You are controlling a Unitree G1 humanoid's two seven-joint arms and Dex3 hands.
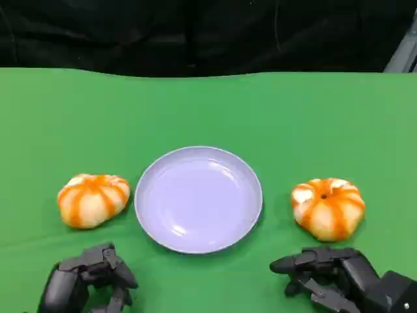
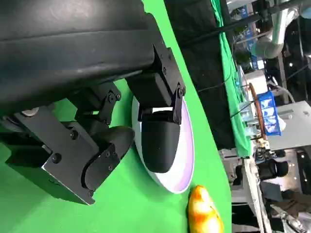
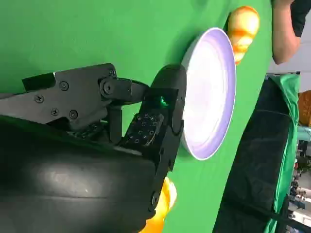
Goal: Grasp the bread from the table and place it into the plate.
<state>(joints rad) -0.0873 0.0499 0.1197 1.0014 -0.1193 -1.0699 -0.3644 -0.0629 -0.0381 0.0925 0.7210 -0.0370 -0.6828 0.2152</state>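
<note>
Both hands, left hand (image 1: pixel 88 280) and right hand (image 1: pixel 332 277), hold nothing, fingers apart, each waiting near a bread by the plate (image 1: pixel 199 199).

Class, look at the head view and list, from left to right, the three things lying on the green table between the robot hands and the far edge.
Left bread bun → lavender plate → right bread bun.
</note>
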